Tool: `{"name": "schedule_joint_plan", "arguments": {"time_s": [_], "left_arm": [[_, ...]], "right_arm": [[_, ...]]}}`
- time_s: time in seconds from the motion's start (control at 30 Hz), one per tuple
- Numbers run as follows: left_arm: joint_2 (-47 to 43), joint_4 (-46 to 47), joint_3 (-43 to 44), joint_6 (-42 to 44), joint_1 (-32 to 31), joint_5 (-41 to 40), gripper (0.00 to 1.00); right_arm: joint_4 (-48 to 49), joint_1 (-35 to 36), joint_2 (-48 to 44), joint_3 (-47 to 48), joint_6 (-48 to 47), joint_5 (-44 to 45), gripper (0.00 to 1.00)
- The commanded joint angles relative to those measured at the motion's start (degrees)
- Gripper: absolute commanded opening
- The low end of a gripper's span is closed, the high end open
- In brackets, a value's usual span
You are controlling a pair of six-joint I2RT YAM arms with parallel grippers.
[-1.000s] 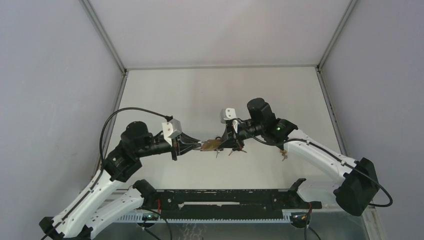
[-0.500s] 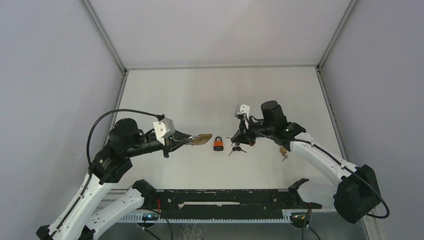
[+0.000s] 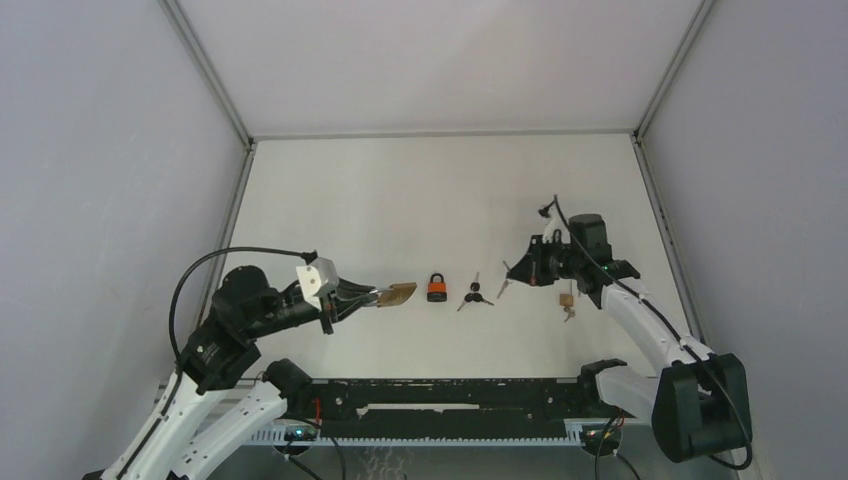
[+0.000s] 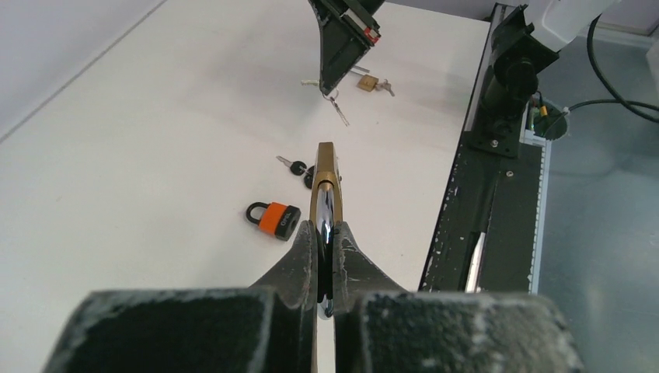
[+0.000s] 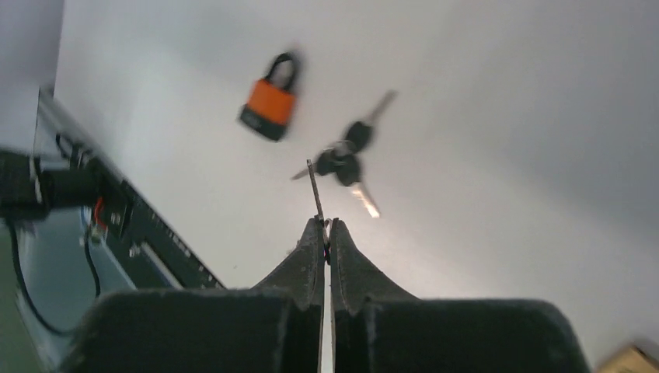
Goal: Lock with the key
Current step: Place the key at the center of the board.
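brass padlock [image 4: 324, 175] juts from left claw [image 4: 326, 241]; opposite, right claw [image 5: 326, 233] pinches a key [image 5: 314, 186].

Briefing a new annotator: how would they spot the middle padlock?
On the white table, look between the left end effector and the right end effector. The middle padlock lies flat, just left of the black-headed keys. Its body alone is orange; the held padlock and the small padlock are brass.
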Motion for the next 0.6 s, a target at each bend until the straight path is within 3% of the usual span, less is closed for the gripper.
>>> {"name": "schedule_joint_plan", "arguments": {"time_s": [0.0, 0.2, 0.57], "left_arm": [[-2.15, 12.95, -2.64, -5.10, 0.24, 0.26, 0.00], [-4.79, 11.99, -3.35, -6.64, 0.24, -0.24, 0.00], [-5.58, 13.14, -4.23, -6.49, 0.27, -0.76, 0.00]], "right_arm": [[5.08, -10.36, 3.30, -1.04, 6.66, 1.20, 0.00], [9.38, -19.10, 16.50, 1.01, 6.59, 0.26, 0.00], [9.21, -20.39, 32.34, 10.64, 6.39, 3.40, 0.00]]}}
